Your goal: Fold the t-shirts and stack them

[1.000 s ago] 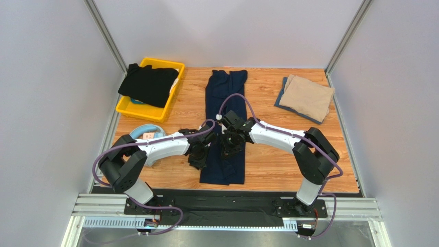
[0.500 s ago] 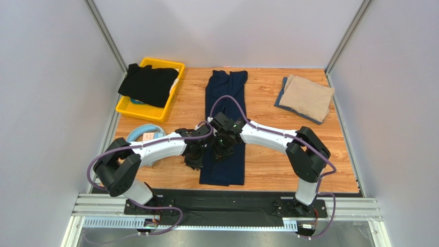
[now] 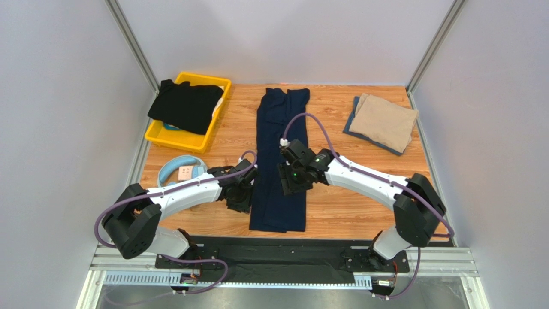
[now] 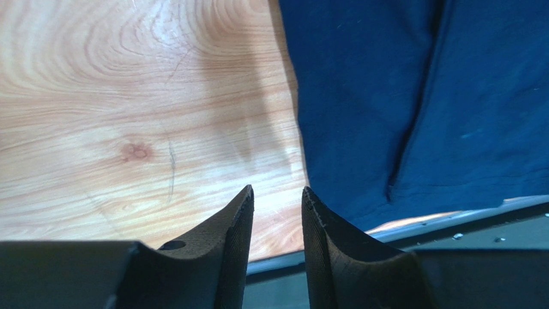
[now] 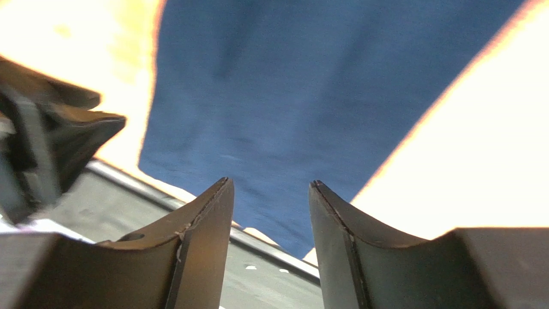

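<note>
Pose: left arm stretched low and forward, elbow bent, wrist angled inward. The left gripper (image 3: 240,196) points down, jaws parted by a narrow gap, nothing between. The right arm arches in from the opposite side; right gripper (image 3: 294,180) tilted downward — jaws apart, empty.

Your wooden table (image 3: 348,206) carries four loads. Down its middle you see the navy t-shirt (image 3: 280,129), folded into a long narrow strip that runs from the far edge almost to the near edge. In the far left corner stands the yellow bin (image 3: 169,138), with the black t-shirt (image 3: 185,106) draped over it and spilling past its left rim. Nearer, by the left edge, lie the light blue headphones (image 3: 173,170). At the far right you find the folded tan t-shirt (image 3: 385,121) resting on a blue-grey cloth (image 3: 351,125) whose edge shows beneath it.
</note>
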Action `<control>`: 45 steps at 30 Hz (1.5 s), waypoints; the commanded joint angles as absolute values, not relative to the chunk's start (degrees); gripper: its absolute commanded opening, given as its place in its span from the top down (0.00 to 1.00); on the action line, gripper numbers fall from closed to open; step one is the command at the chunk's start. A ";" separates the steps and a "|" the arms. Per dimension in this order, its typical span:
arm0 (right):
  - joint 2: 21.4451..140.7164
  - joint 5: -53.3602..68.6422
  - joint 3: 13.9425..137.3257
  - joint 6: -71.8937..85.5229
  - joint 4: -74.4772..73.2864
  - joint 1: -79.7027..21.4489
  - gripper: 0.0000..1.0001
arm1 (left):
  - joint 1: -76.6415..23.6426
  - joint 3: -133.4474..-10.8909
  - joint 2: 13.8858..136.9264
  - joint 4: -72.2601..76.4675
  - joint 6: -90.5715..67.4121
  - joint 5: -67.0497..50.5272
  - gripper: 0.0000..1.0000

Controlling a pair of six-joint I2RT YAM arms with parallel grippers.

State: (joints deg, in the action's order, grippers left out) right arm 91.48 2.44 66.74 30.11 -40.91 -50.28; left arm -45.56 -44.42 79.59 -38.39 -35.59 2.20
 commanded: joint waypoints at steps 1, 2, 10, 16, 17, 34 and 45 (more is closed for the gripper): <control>84.83 -4.14 58.13 28.92 -38.08 -47.20 0.46 | -44.47 -40.35 76.82 -32.00 -36.12 -2.00 0.58; 83.86 -3.35 56.09 28.83 -36.84 -46.33 0.45 | -44.39 -39.56 76.03 -30.86 -36.56 -2.89 0.57; 76.12 1.05 41.23 30.32 -24.62 -45.35 0.38 | -44.39 -34.98 75.67 -24.87 -40.08 -4.83 0.57; 77.78 4.65 36.92 30.76 -20.84 -44.65 0.37 | -44.30 -35.77 79.27 -24.96 -40.25 -5.45 0.53; 78.31 5.09 36.65 31.02 -20.57 -44.74 0.37 | -44.30 -35.77 79.54 -24.96 -40.34 -5.54 0.53; 85.60 15.47 34.02 32.87 -14.41 -44.65 0.38 | -44.21 -34.72 85.16 -25.84 -40.86 -7.12 0.56; 86.40 15.38 31.47 34.37 -14.15 -44.82 0.54 | -44.21 -33.66 86.14 -26.01 -41.66 -8.00 0.73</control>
